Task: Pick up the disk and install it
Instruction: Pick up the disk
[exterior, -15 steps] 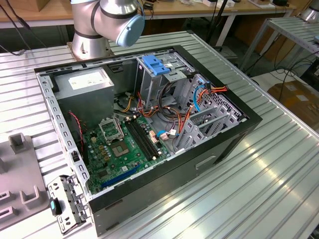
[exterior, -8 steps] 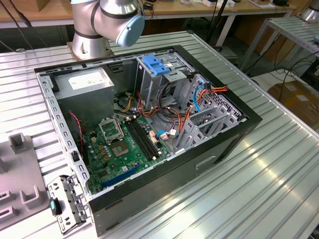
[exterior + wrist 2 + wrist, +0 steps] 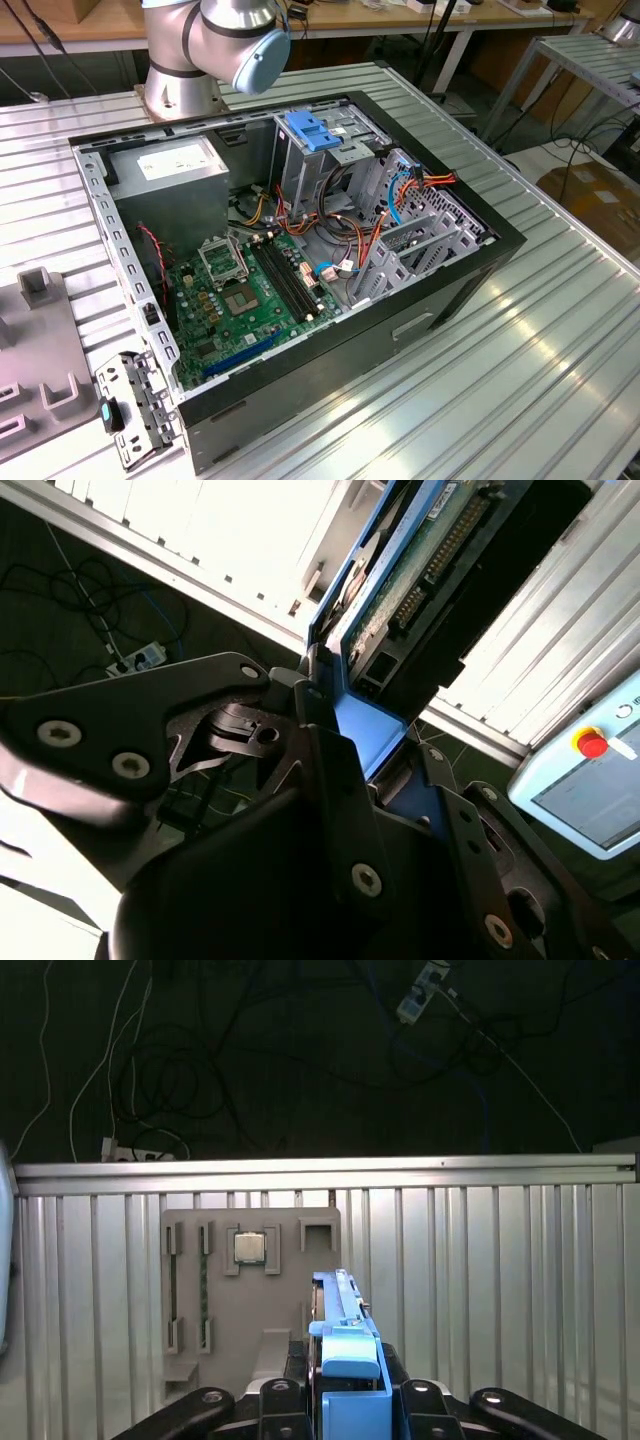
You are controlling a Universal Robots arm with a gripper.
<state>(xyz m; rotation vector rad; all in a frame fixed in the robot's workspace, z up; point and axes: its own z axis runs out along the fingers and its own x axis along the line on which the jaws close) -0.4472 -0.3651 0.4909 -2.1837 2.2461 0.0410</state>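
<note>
Here, the end effector (image 3: pixel 345 1405) is clamped on the blue carrier end of the disk (image 3: pixel 340 1310), which it holds edge-on in the air over the ribbed desk (image 3: pixel 500 1290) and a grey parts tray (image 3: pixel 255 1305). The disk is stiff, probably weighty and sensitive to knocks, and the second wrist view shows bare circuit board on one face, so carrier and metal edges look the safest holds. How deep the grip reaches is hidden behind the carrier, and the open computer case (image 3: pixel 300 250) sits in the exterior view.

Open computer case (image 3: pixel 400 335) on ribbed tabletop (image 3: pixel 520 385) | arm base (image 3: pixel 180 92) beyond it | motherboard (image 3: pixel 245 300) exposed | blue latch (image 3: pixel 313 132) tops drive cage (image 3: pixel 298 178)
</note>
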